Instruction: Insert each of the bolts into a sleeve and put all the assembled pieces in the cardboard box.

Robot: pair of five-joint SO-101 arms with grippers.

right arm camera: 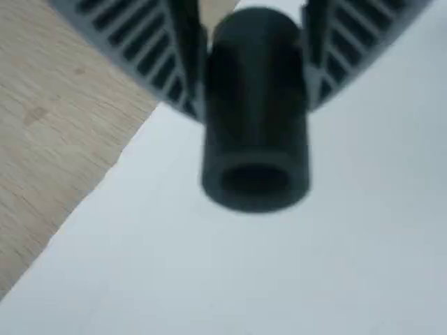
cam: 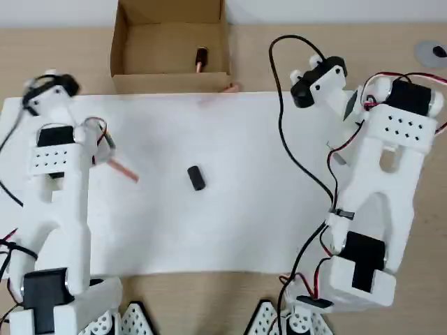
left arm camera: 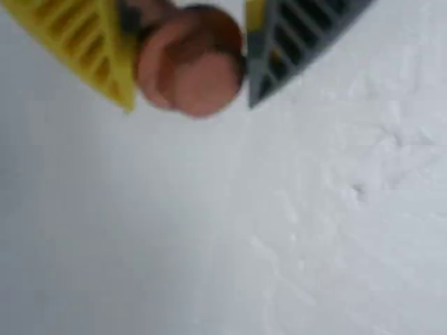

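In the left tool (left arm camera: 190,105), a bolt (left arm camera: 192,63), pinched by its round copper head. Yellow finger (left arm camera: 84,35) on one side, grey finger (left arm camera: 293,35) on the other, closed tight against the head. Held over the white sheet (cam: 244,223), well away from the box (cam: 171,82), down toward the arms and off to the box's left side.

In the right tool (right arm camera: 255,112), a black sleeve (right arm camera: 255,160), squeezed snug on both sides, open end poking out past the tips. Held over the sheet's edge, right beside bare wooden tabletop (right arm camera: 49,118), off to the box's right side and nearer the arms.

On the sheet, a second sleeve (cam: 196,177), lying on its side, touching nothing else. Well away from the box, on the arms' side of it, about between the two arms.

Inside the box, near its right wall, a dark and copper piece (cam: 201,58). Maybe a bolt in a sleeve, but too small to tell. Just outside the box's front right corner, at the sheet's edge, a small pink bit (cam: 230,88), too small to name.

Box resting on the tabletop, up against the sheet's far edge.
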